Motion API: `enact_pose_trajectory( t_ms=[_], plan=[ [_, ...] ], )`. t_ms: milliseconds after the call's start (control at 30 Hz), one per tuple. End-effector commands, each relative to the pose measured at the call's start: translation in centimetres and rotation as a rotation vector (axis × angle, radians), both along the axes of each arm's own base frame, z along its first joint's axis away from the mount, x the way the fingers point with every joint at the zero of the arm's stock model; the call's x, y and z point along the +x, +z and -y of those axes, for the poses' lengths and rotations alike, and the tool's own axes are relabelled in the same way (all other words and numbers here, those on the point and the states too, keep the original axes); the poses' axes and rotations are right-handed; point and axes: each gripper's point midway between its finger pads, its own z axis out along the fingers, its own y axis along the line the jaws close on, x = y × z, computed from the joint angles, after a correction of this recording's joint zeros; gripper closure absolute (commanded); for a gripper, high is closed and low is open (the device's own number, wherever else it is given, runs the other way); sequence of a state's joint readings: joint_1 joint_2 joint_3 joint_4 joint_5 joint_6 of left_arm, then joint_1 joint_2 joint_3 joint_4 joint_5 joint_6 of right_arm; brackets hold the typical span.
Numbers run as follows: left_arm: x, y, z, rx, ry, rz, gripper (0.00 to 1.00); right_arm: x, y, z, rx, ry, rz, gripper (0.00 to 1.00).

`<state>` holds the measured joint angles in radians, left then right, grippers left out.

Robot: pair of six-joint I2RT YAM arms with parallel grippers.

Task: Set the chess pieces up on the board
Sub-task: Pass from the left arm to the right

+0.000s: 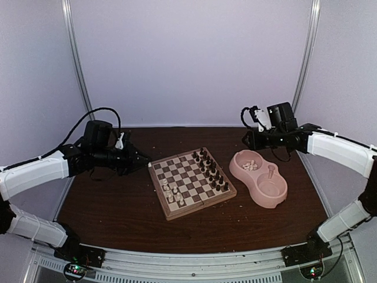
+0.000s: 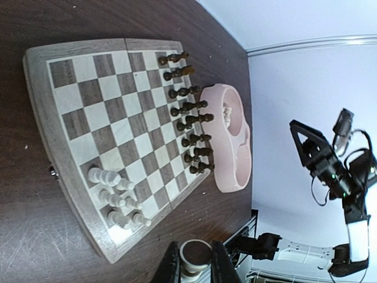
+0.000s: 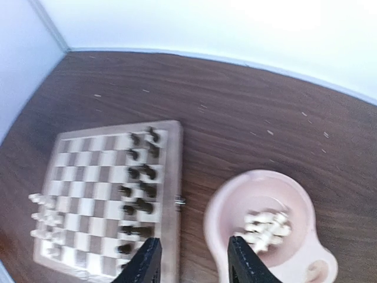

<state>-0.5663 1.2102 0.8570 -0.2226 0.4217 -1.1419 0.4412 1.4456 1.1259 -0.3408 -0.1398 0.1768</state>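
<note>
Board (image 1: 191,183) on dk table (image 1: 118,212) — pale walls (image 1: 188,59)

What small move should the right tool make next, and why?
Probably shift the right tool left to the left gripper and take the white piece it holds. The right jaws stand apart and empty, and the board holds only a few white ones.

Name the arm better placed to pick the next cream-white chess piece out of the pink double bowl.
Right. The right gripper hangs open over the cream-white pieces in the pink double bowl. The left gripper is shut, beyond the wooden chessboard, away from the bowl.
</note>
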Motion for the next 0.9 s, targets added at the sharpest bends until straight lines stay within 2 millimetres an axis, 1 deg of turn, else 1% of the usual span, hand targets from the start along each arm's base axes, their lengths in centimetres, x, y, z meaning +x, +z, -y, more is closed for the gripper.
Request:
enact_pose_trajectory(
  t_ms=[0, 67, 100, 167, 200, 233, 300, 400, 533, 633, 833, 867],
  plan=[
    [1.9, 2.8, 2.2, -0.154, 0.085, 0.055, 0.88, -5.4, 5.7, -7.1, 0.191, 0.233, 0.136, 0.59],
    [2.3, 3.2, 3.3, -0.209, 0.108, 0.058, 0.89, -7.7, 7.1, -9.7, 0.246, 0.293, 0.171, 0.58],
    [2.5, 3.4, 3.8, -0.238, 0.118, 0.058, 0.9, -8.5, 8.2, -11.0, 0.289, 0.321, 0.201, 0.58],
    [2.8, 3.8, 4.9, -0.295, 0.126, 0.054, 0.9, -10.0, 9.2, -13.1, 0.344, 0.37, 0.225, 0.58],
    [2.9, 4.2, 5.5, -0.324, 0.126, 0.052, 0.9, -10.7, 9.0, -14.1, 0.348, 0.397, 0.22, 0.58],
    [3.0, 4.5, 6.2, -0.348, 0.125, 0.053, 0.9, -11.1, 9.4, -15.1, 0.359, 0.419, 0.237, 0.58],
    [3.1, 4.9, 7.2, -0.379, 0.126, 0.05, 0.9, -11.7, 8.9, -16.9, 0.344, 0.457, 0.236, 0.58],
    [3.0, 5.6, 8.5, -0.424, 0.12, 0.05, 0.9, -12.1, 7.9, -18.9, 0.337, 0.494, 0.212, 0.58],
    [3.0, 5.7, 9.2, -0.423, 0.116, 0.058, 0.9, -12.2, 6.9, -20.5, 0.338, 0.517, 0.205, 0.58],
    [3.0, 5.5, 9.6, -0.427, 0.108, 0.053, 0.9, -11.7, 6.1, -21.3, 0.333, 0.512, 0.193, 0.59],
    [2.8, 5.5, 9.9, -0.425, 0.099, 0.047, 0.9, -11.1, 5.7, -22.4, 0.347, 0.516, 0.183, 0.61],
    [2.7, 5.5, 9.9, -0.423, 0.099, 0.046, 0.9, -11.1, 5.9, -22.7, 0.354, 0.524, 0.185, 0.61]
  ],
)
